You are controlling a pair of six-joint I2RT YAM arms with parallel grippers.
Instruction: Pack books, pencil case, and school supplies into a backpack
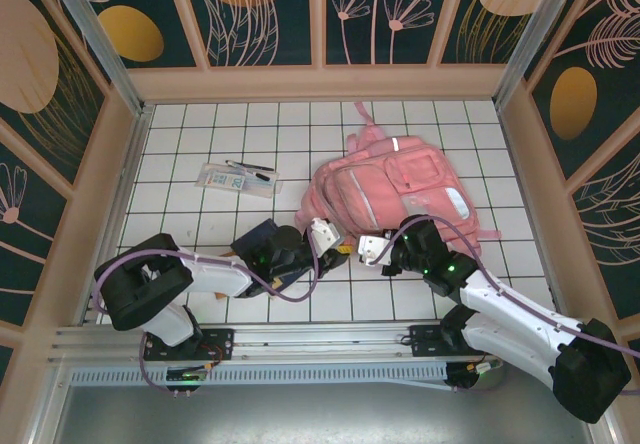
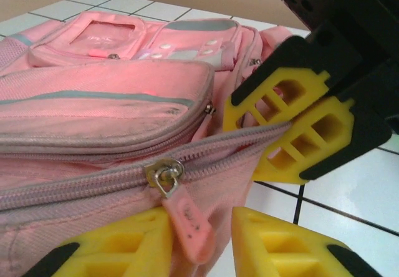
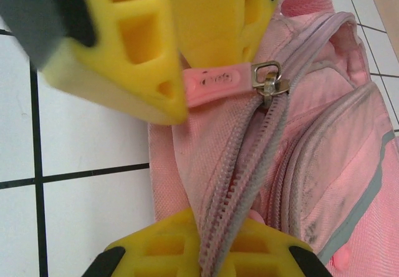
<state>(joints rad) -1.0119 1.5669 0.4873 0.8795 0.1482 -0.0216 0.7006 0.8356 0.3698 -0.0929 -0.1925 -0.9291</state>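
Pink backpack [image 1: 395, 189] lies centre-right on tiled table [image 1: 200, 134], top strap near back wall. Left gripper [image 2: 202, 246] brackets zipper pull [image 2: 187, 218], slim gap on one side; clamped or not, cannot tell. Right gripper [image 3: 209, 249] pinches backpack's zipper tape. Navy book [image 1: 258, 234] mostly hidden under left arm. Clear pencil case [image 1: 235, 179] and pens [image 1: 252, 167] lie on open tiles to left.

White tiled worktop [image 1: 200, 134]; teal floral wall panels [image 1: 250, 24] in peach frames [image 1: 320, 82] around it; metal rail [image 1: 300, 336] along its near edge.
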